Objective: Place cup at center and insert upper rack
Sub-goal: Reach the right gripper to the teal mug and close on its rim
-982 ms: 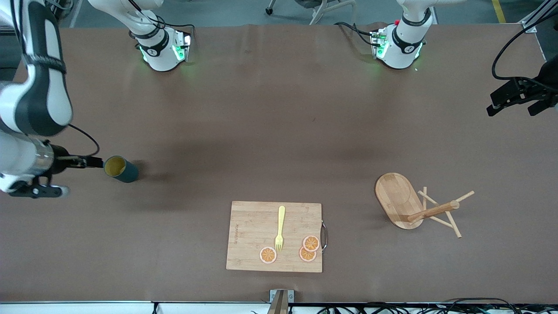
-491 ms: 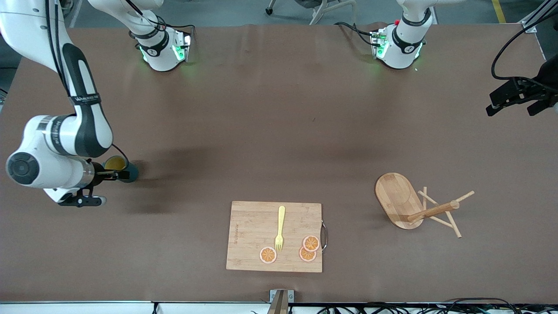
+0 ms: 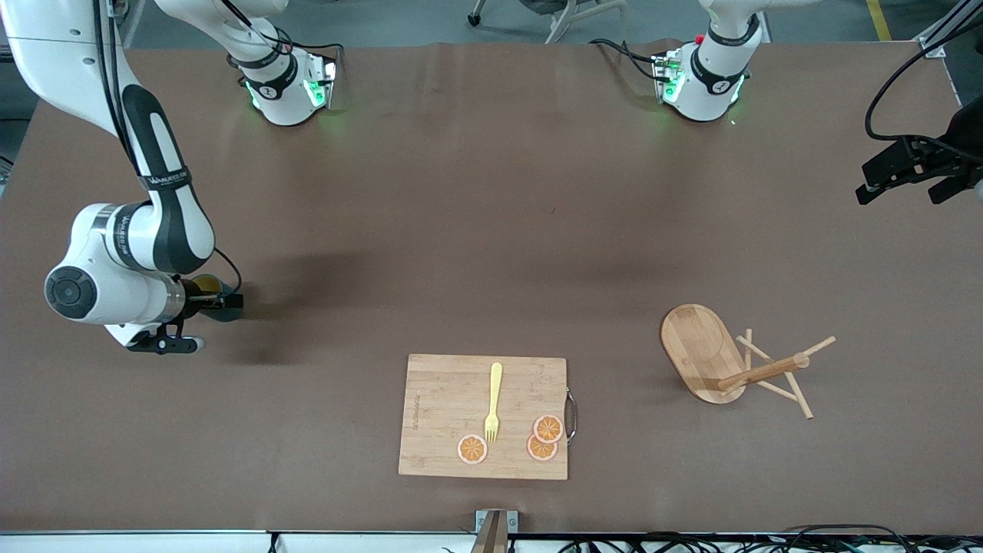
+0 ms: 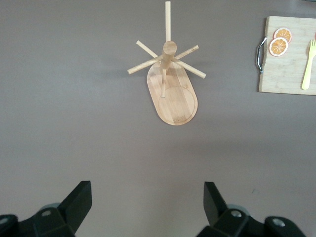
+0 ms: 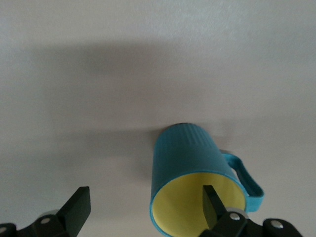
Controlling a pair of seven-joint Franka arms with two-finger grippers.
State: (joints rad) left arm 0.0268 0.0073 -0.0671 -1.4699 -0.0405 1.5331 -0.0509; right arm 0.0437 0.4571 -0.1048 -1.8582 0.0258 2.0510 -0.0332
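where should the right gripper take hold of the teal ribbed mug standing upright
Probably by the rim: the dark teal ribbed mug stands upright, its yellow mouth toward the open right gripper. Come down from above over the mouth, one finger inside, one outside the wall, clear of the loop handle.

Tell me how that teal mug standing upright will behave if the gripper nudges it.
The teal mug stands on its base, so it would probably slide or tip. The right gripper has one finger above the mouth; closing could pinch the rigid wall.
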